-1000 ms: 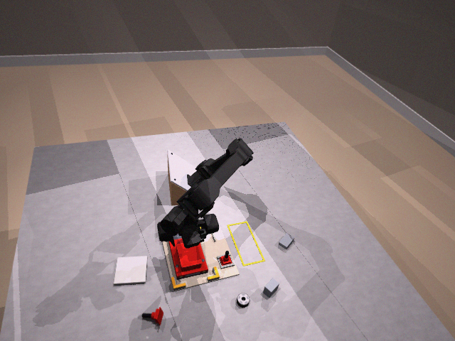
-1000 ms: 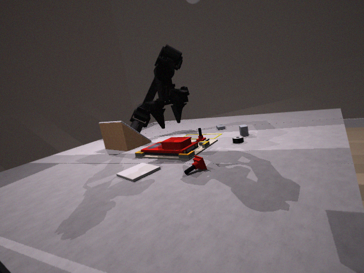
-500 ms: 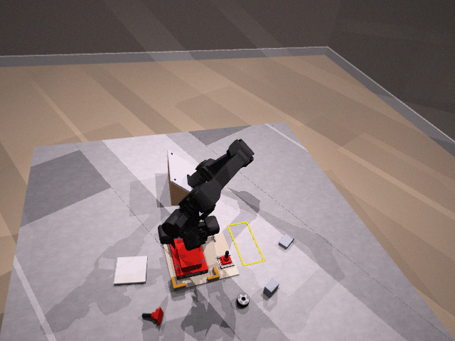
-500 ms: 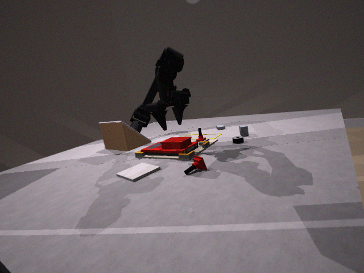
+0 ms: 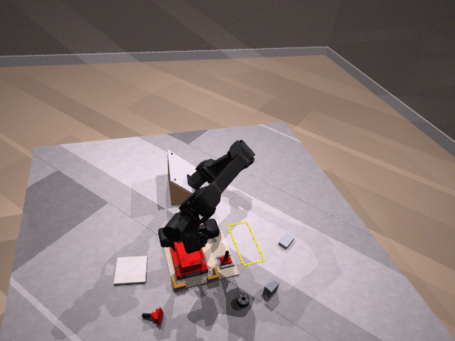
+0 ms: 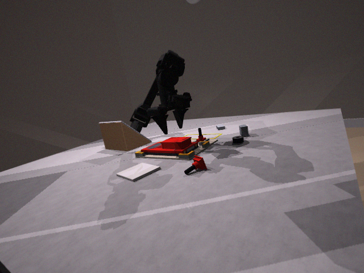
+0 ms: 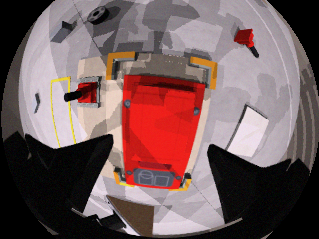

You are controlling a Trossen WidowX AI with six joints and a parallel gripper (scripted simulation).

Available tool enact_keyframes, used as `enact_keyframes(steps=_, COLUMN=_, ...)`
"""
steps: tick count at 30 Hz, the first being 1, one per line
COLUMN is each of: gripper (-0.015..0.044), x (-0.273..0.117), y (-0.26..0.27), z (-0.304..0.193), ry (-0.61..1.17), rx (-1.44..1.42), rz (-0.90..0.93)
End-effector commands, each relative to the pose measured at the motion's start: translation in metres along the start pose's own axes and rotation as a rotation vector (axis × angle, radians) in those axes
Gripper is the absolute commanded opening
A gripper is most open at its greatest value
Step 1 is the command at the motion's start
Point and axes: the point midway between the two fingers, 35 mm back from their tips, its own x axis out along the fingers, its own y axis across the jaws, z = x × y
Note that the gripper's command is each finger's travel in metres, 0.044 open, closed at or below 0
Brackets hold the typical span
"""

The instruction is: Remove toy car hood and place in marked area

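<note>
The red toy car sits on a beige board with orange corner brackets. Its hood is on the car; I take it for the raised red panel on top. My gripper is open and empty. It hangs straight above the car with one finger on each side, clear of it. The marked area is a yellow outline on the table just right of the board, and nothing lies in it.
A red clamp with a black handle stands on the board. A second clamp, a white plate, a black wheel, two grey blocks and a brown wedge stand around.
</note>
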Motion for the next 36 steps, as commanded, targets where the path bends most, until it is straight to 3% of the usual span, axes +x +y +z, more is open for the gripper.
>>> enact_keyframes(steps=1, gripper=0.0440, x=0.005, y=0.001, z=-0.001, ry=0.001, rx=0.007, rz=0.007)
enact_keyframes(steps=36, gripper=0.0440, x=0.032, y=0.002, z=0.000, ry=0.000, rx=0.007, rz=0.009)
